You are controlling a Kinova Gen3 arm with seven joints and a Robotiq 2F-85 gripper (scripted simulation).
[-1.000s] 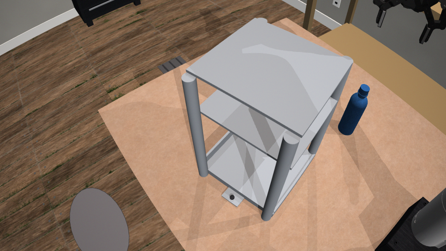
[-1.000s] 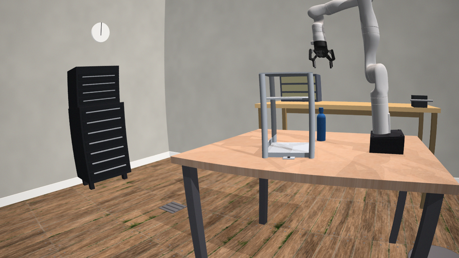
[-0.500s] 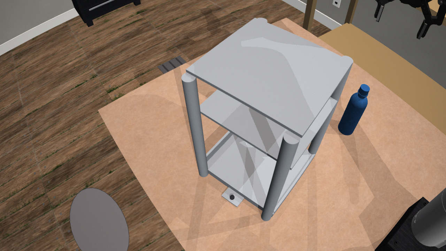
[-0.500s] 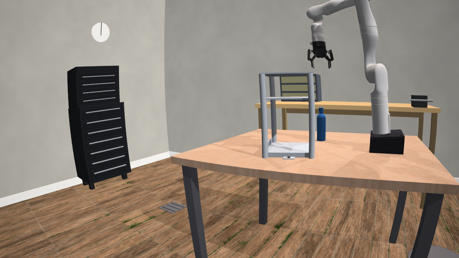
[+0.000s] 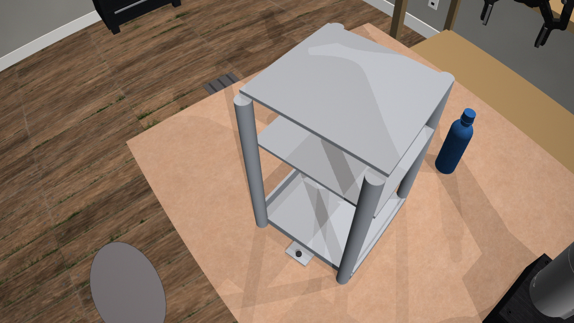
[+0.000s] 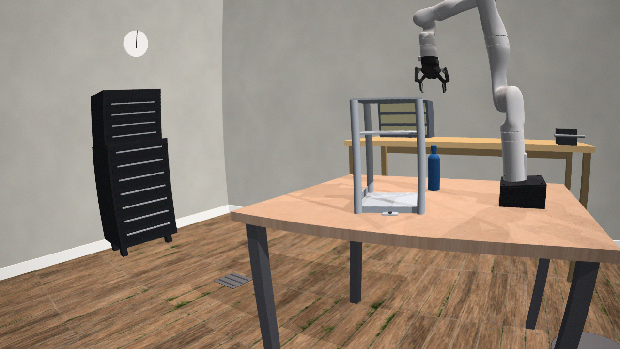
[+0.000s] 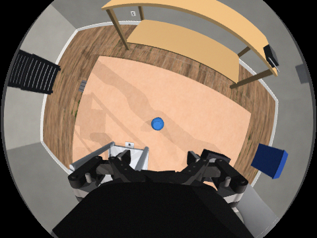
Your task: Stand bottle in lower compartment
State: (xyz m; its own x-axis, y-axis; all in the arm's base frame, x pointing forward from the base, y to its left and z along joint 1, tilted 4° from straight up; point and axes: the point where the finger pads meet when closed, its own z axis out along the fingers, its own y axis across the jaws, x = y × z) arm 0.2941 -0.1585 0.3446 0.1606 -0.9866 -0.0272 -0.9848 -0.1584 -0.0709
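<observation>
1. Hovering high above the table (image 5: 192, 176) (image 6: 303, 208) (image 7: 198, 116), the claw (image 5: 512, 32) (image 6: 433, 88) (image 7: 158, 157) is pointing mostly down, fingers spread wide, released, gripping nothing.
2. Bottle (image 5: 453, 148) (image 6: 434, 173) (image 7: 157, 123) is standing upright, cap up, on the table, to the right of the shelf (image 5: 341, 88) (image 6: 421, 156) (image 7: 142, 158) and a bit far in the exterior view. It isn't touching the shelf.
3. Step in hand, my read: lining up for a bottle grasp. Nothing is being carried; placing isn't starting yet.
4. Doing it well means getting the fingers on opposite sides of the bottle, centering, then closing evenly. The round body is probably going to tip or slide if one finger is hitting first.
5. Grip choice is mattering: a top-down hold is likely risking a hand clash with the middle board (image 5: 289, 140) (image 6: 388, 132) during insertion. A level side approach is looking safer.
6. Watch the right near post while swinging in. Later, base needs to be passing over the lip before lowering.
</observation>
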